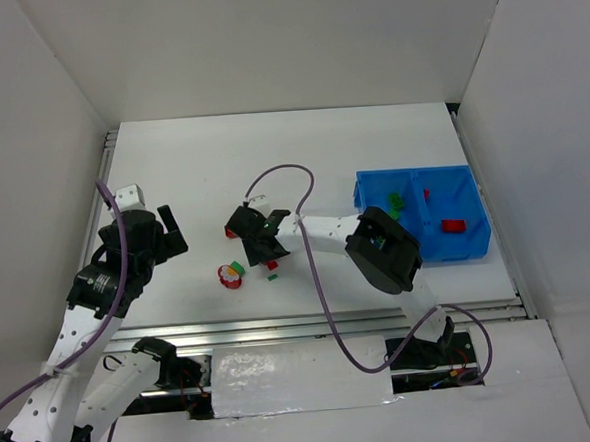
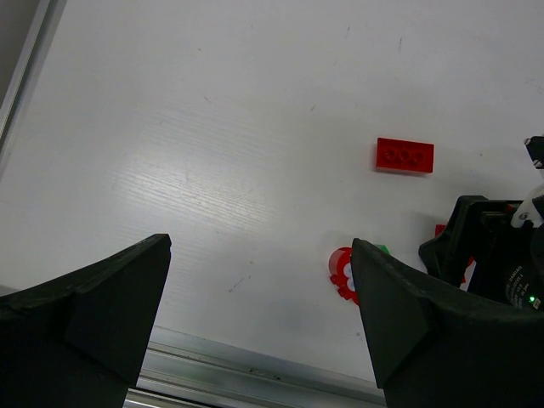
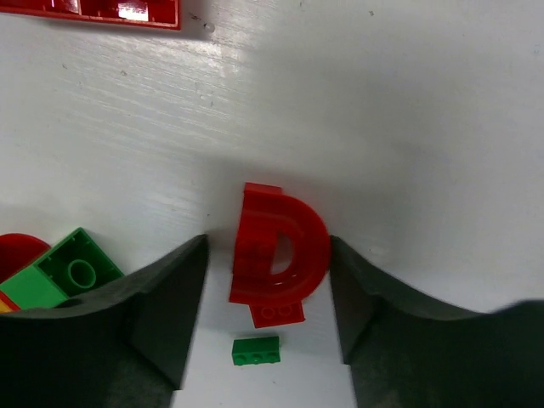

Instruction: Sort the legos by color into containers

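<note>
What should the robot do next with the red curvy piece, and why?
Probably squeeze the right fingers shut on the red D-shaped lego. It lies flat right between them, one finger on each side, and a small gap shows on one side, so it does not look gripped yet. It cannot be lifted until they pinch it.

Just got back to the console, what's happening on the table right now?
The right gripper is down at mid-table, jaws astride a red arched piece with a gap on one side, so not gripped yet. The left gripper hangs open and empty at the left. The blue bin holds green pieces in its left compartment and a red brick in its right; other bricks lie loose nearby.
</note>
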Robot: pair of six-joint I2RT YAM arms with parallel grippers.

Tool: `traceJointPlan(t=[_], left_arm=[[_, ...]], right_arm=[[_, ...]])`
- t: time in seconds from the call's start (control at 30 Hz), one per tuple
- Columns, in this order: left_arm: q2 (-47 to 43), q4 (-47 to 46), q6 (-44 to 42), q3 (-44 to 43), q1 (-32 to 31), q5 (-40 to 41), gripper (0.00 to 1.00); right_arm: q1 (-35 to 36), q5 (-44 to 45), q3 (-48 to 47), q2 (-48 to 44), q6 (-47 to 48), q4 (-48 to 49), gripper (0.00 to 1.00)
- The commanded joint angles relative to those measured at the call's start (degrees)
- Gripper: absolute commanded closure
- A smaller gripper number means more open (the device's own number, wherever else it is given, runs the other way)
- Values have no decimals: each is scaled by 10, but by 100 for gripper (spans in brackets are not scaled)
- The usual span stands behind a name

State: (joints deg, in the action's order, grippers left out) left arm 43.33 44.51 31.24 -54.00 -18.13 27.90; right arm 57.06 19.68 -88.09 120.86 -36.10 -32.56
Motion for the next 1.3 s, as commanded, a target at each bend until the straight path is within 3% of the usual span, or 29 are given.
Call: traceJointPlan(t=[0.0, 0.17, 0.43, 0.6, 0.7, 0.8, 0.83, 1.03, 1.23, 1.27], left_arm=[[-7, -24, -16, -6, 3, -7, 1], [-8, -25, -19, -5, 3, -13, 1], [-8, -27, -21, -5, 3, -16, 1], [-7, -27, -22, -5, 3, -17, 0], [-11, -28, -22, -4, 3, -19, 0], [-13, -30, -24, -3, 3, -22, 1], [-14, -31, -25, -3, 3, -25, 0], [-12, -32, -27, -3, 5, -29, 1], [-8, -37, -32, -1, 5, -41, 1], [-6, -38, -34, -1, 5, -42, 0]], right_arm=[[-2, 4, -19, 10, 4, 14, 39], [-2, 11, -21, -3, 0, 7, 54], [-3, 42, 9, -80, -3, 28, 59], [-33, 69, 31, -176, 4, 4, 59], [-104, 84, 76, -254, 0, -17, 59], [-243, 59, 149, -355, 6, -2, 58], [-323, 55, 164, -401, 8, 6, 58], [-595, 36, 215, -458, -26, 25, 51], [-680, 33, 263, -453, -61, 75, 47], [-685, 30, 258, -447, -60, 72, 41]])
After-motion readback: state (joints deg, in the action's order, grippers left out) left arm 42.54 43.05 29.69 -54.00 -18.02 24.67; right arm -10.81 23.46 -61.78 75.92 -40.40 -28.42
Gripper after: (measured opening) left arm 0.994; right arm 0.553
